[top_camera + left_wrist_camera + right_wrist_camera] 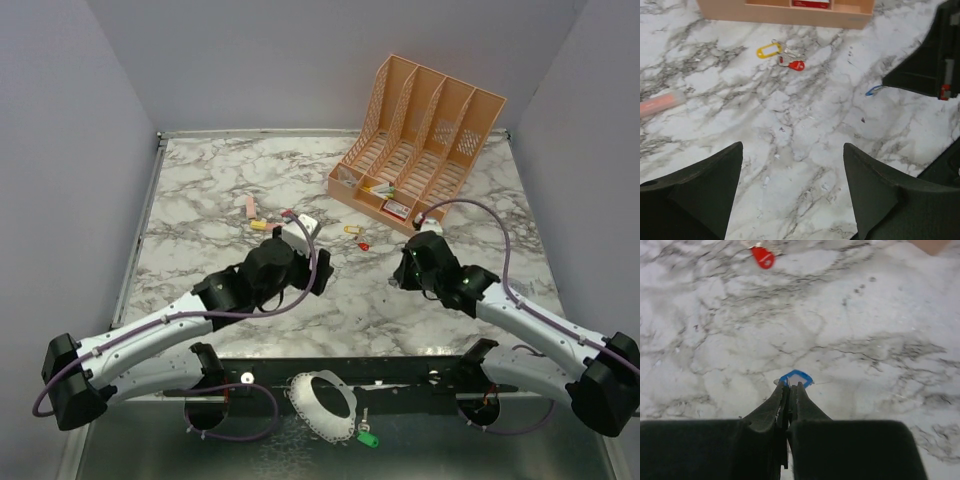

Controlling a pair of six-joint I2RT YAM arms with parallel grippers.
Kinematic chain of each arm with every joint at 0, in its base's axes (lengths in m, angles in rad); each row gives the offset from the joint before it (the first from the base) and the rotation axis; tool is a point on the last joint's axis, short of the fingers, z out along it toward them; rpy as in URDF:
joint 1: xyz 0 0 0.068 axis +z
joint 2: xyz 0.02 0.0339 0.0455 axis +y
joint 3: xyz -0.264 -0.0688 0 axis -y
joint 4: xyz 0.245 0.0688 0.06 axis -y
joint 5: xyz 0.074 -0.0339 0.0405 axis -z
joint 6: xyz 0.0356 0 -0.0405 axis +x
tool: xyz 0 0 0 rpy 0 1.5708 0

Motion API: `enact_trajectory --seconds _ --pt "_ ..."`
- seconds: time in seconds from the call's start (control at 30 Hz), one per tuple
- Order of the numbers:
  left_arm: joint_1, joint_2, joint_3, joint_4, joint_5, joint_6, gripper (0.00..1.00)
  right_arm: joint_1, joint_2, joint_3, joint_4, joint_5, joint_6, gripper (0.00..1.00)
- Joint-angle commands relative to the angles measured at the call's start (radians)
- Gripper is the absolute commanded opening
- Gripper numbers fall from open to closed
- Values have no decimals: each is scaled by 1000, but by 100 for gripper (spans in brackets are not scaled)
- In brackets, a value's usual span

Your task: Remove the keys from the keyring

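The keyring (322,400), a pale grey ring, lies at the near edge between the arm bases, with a green-tagged key (367,437) at its rim. My right gripper (791,386) is shut on a blue-tagged key (796,377), low over the marble; it also shows in the left wrist view (873,90). A yellow-tagged key (769,50) and a red-tagged key (796,65) lie loose on the table in front of the organiser. My left gripper (792,150) is open and empty above bare marble, just left of the right gripper (400,272).
A peach slotted file organiser (420,140) stands at the back right. A pink marker (250,207) and a yellow marker (258,225) lie left of the loose keys. Grey walls close in the marble table (220,180).
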Motion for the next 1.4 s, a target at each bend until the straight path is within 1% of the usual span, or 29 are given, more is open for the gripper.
enact_trajectory --seconds 0.0,0.13,0.17,0.27,0.33,0.47,0.53,0.6,0.67,0.77,0.8,0.9,0.97,1.13,1.2,1.3,1.37 --pt "148 74 94 -145 182 58 82 -80 -51 -29 -168 205 237 7" --pt "164 111 84 -148 233 44 82 -131 -30 -43 -215 288 325 12" --pt "166 109 77 -148 234 39 82 -146 -17 -44 -233 306 352 16" --pt "170 90 76 -157 204 41 83 -183 15 -48 -255 349 406 18" --pt "180 73 77 -157 186 45 84 -196 29 -53 -273 383 457 23" --pt "215 52 67 -142 146 56 85 -212 36 -54 -306 442 525 26" --pt "237 45 55 -125 136 60 85 -212 30 -49 -324 470 548 33" --pt "256 41 41 -105 125 61 85 -213 27 -38 -317 470 513 44" --pt "279 37 31 -92 109 60 85 -212 26 -27 -313 463 481 60" --pt "314 18 20 -81 78 54 86 -213 18 9 -328 464 429 76" --pt "321 9 18 -77 62 52 86 -213 15 27 -337 471 412 83" --pt "338 -19 8 -73 7 37 89 -212 9 93 -392 534 399 98" --pt "349 -36 5 -73 -30 31 90 -213 10 142 -439 582 413 100" --pt "364 -79 0 -77 -123 23 98 -213 7 237 -532 653 388 100" --pt "367 -100 -2 -78 -170 24 99 -213 -13 264 -555 666 379 100" --pt "369 -143 -3 -88 -271 16 99 -213 -84 291 -543 651 309 100" --pt "369 -177 1 -93 -325 18 99 -212 -163 295 -490 623 229 100"
